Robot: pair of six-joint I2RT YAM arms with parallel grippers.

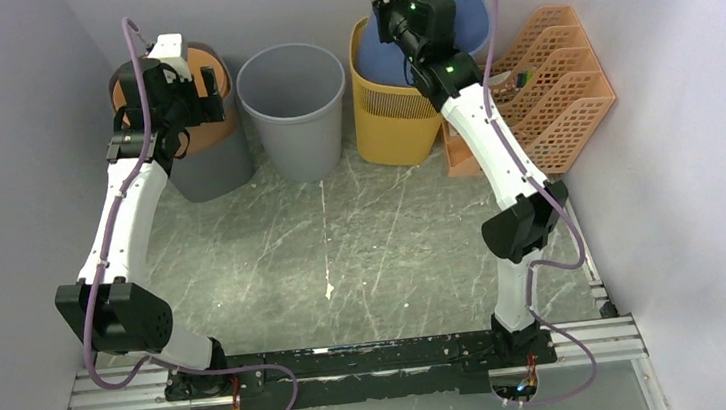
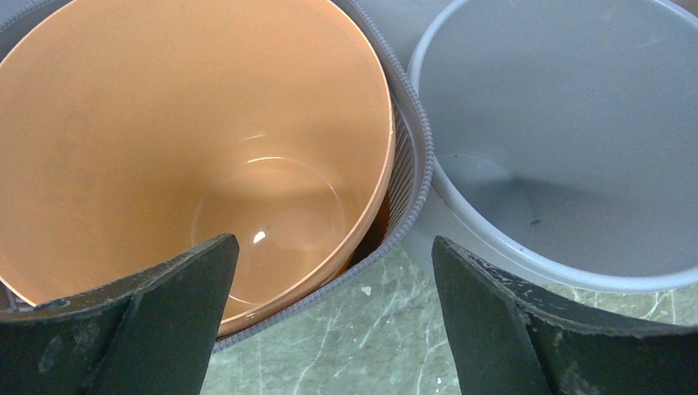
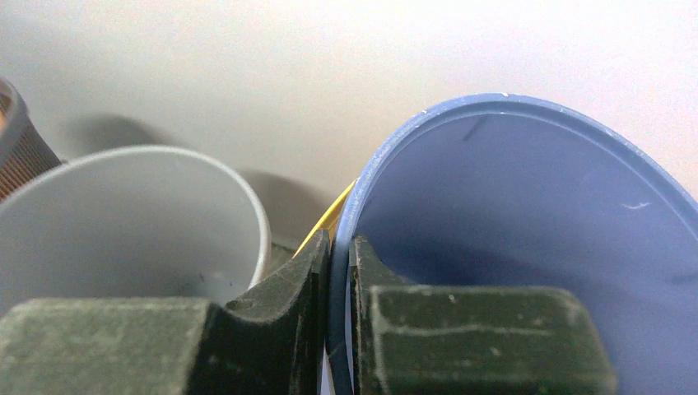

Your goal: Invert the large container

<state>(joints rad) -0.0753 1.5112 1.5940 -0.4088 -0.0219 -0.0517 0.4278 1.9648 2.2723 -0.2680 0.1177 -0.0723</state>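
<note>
Now, right jaws clamped on the blue bin [image 3: 527,247], left jaws wide, we lift clear before tipping.

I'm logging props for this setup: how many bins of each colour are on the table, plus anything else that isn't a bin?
Orange bin: 1
Dark grey bin: 1
Light grey bin: 1
Yellow bin: 1
Blue bin: 1
Orange file rack: 1
Total: 6
</note>
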